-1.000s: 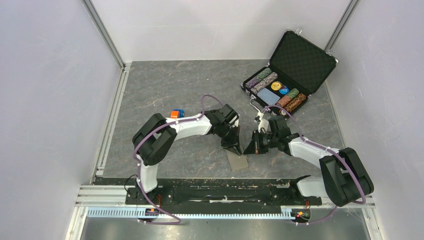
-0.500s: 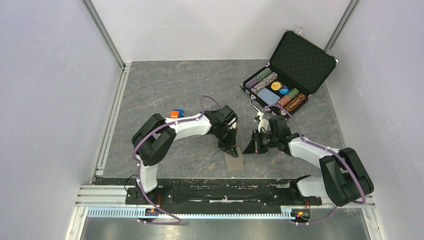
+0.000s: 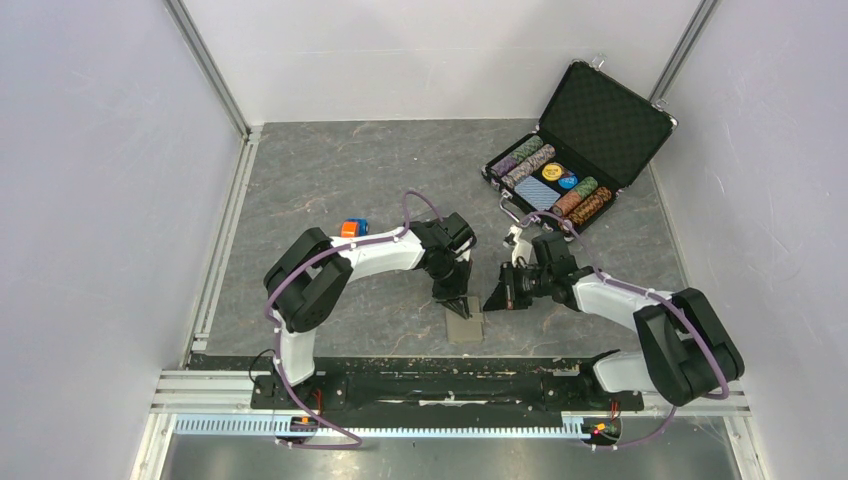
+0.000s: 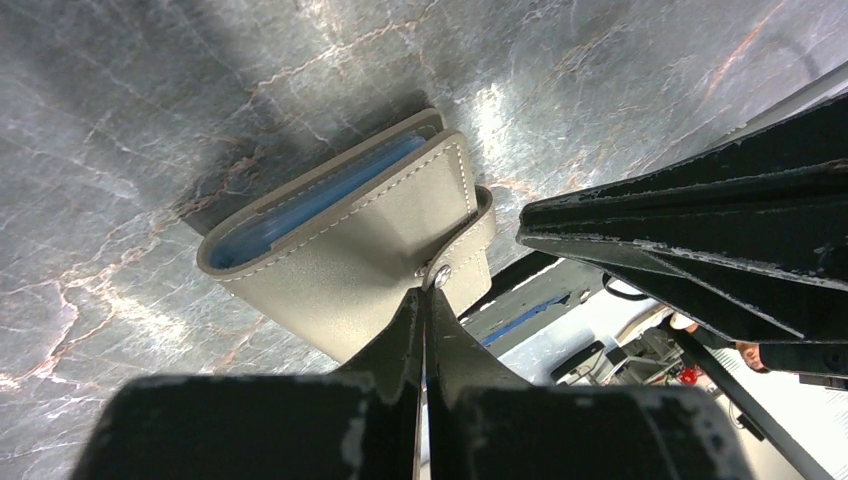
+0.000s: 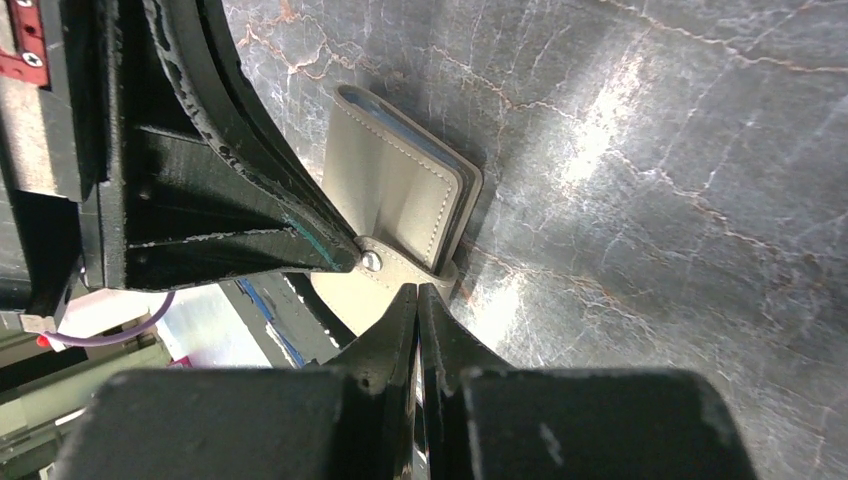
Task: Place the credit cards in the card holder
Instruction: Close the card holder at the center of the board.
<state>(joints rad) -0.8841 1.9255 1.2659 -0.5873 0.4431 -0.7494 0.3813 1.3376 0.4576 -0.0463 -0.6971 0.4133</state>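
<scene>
- Top external view: the grey card holder (image 3: 463, 327) lies on the marbled desk (image 3: 330, 170), near its near edge, between the two arms.
- The left pincer (image 3: 460, 306) points down at the holder's far edge, and the right pincer (image 3: 488, 303) comes in just beside it from the right.
- Left wrist view: the holder (image 4: 350, 260) is folded, and a pale blue lining shows between its flaps.
- In that view the left pincer (image 4: 425, 300) has its fingers pressed together, with the tips at the small round snap (image 4: 440, 272) on the strap (image 4: 472, 250).
- Whether the left pincer pinches any of the strap cannot be told.
- Right wrist view: the right pincer (image 5: 417, 295) is also closed tight, its tips just short of the edge of the strap (image 5: 410, 268). It has no clear hold on anything.
- The tip of the left pincer sits against the snap (image 5: 371, 261) from the other side.
- An open black case (image 3: 600, 120) with rows of poker chips (image 3: 530, 160) stands at the far right of the desk.
- A small orange and blue object (image 3: 353, 228) lies beside the left arm.
</scene>
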